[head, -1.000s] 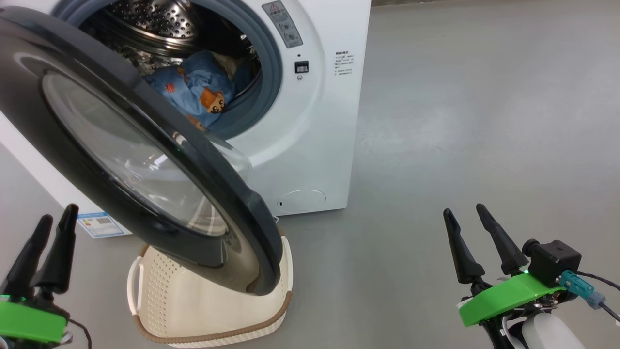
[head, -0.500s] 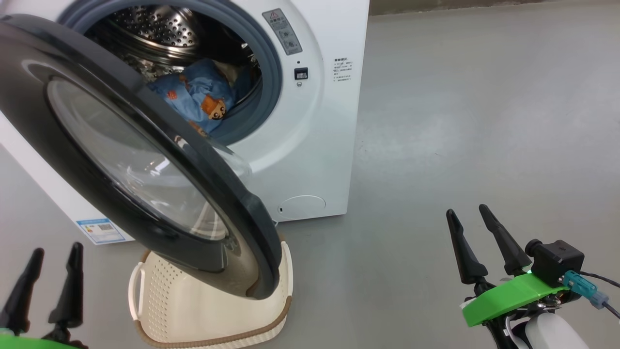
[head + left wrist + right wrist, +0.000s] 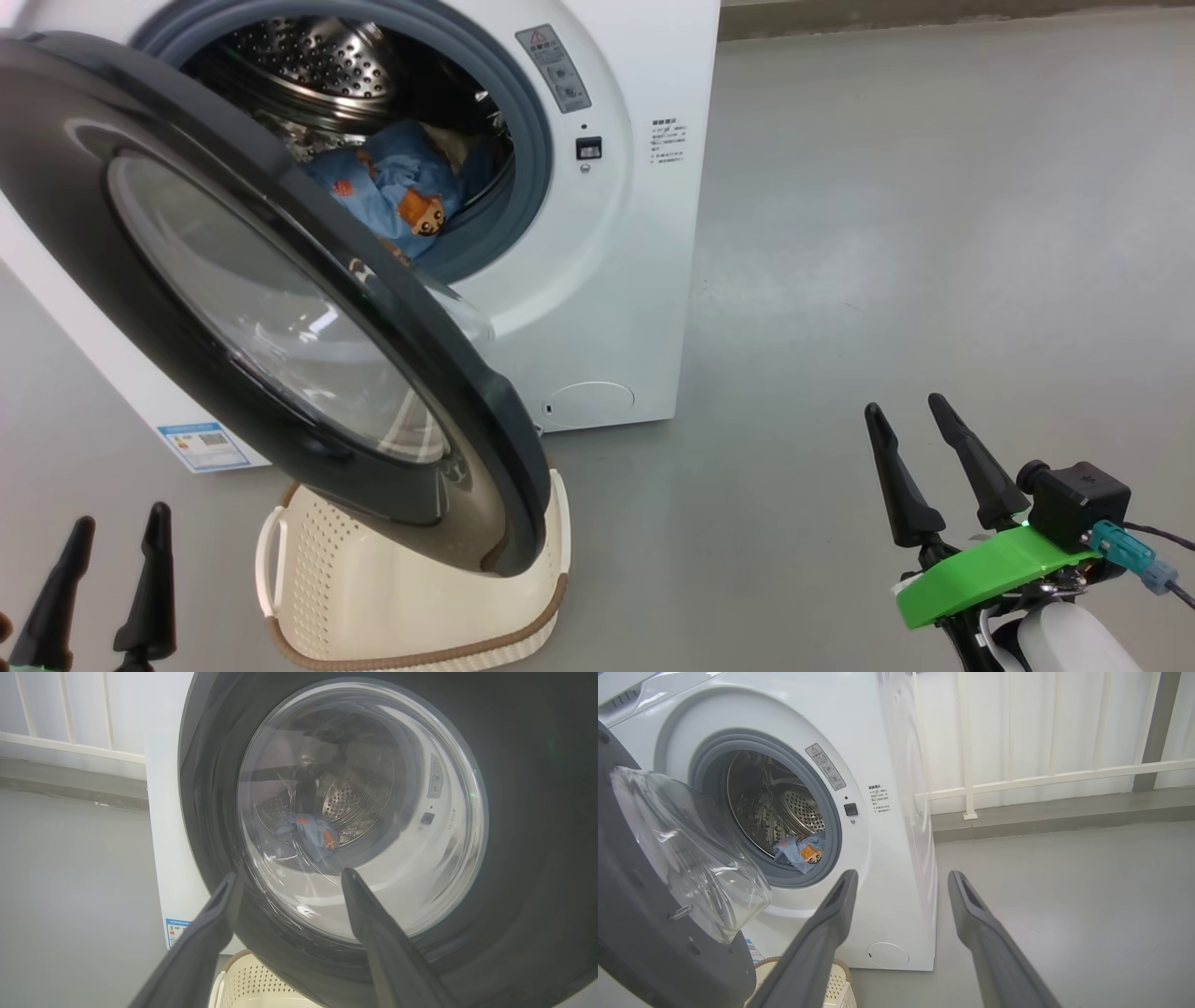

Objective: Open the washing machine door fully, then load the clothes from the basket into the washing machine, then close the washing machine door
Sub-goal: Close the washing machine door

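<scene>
Inside the washing machine (image 3: 607, 308) the clothes (image 3: 397, 191) are lying loaded; washing machine door (image 3: 233, 308) is hanging half-open above the basket (image 3: 411, 625). Left claw (image 3: 123, 516) and right claw (image 3: 905, 404) are gaping, gripping nothing. Risk: push skidding off glossy door, leaving it unlatched.

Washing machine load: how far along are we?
Done: the large round glossy black door stands open, and light-blue bear-print clothes lie in the steel drum. The cream perforated plastic basket looks empty where visible; the door hides part. In hand: nothing; left gripper and right gripper are open, clear of the door. Left: close the door.
</scene>
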